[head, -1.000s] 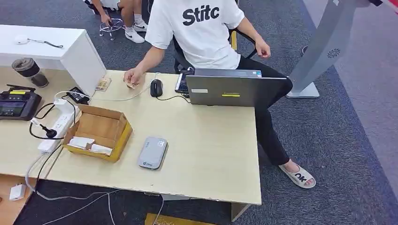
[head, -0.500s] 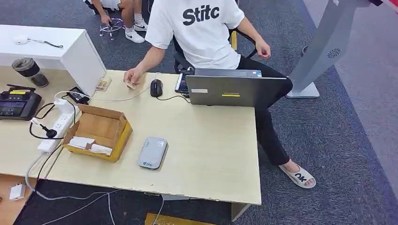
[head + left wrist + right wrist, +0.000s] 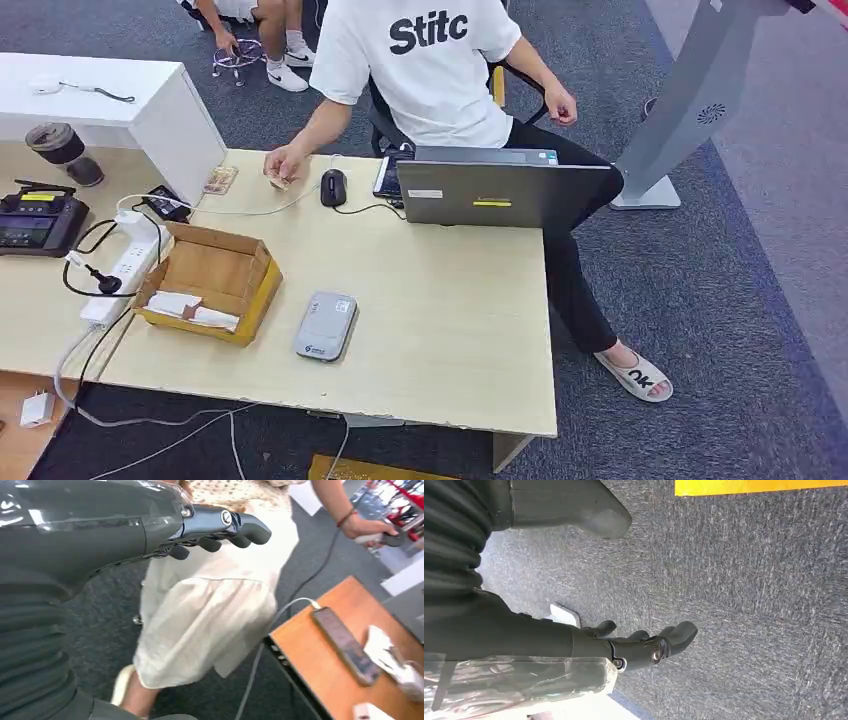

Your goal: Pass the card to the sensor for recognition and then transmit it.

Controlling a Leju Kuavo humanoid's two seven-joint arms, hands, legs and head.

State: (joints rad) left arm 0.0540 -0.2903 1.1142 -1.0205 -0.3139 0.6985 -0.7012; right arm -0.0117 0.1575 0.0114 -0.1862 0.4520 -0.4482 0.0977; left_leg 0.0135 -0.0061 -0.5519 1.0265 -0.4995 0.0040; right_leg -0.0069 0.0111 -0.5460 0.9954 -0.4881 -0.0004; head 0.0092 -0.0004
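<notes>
A grey flat card sensor (image 3: 326,326) lies near the front of the light wooden table (image 3: 450,310). To its left stands an open cardboard box (image 3: 208,283) with white cards (image 3: 190,305) in its near end. In the left wrist view my left hand (image 3: 220,530) hangs away from the table, fingers loosely curved and holding nothing. Over grey carpet in the right wrist view, my right hand (image 3: 649,642) has its fingers apart and is empty.
A seated person (image 3: 430,60) at the far edge rests a hand (image 3: 283,165) beside a mouse (image 3: 333,187) and laptop (image 3: 490,192). A power strip (image 3: 128,265), cables, a black controller (image 3: 35,222) and a cup (image 3: 62,150) crowd the left. Another person (image 3: 210,615) stands near my left hand.
</notes>
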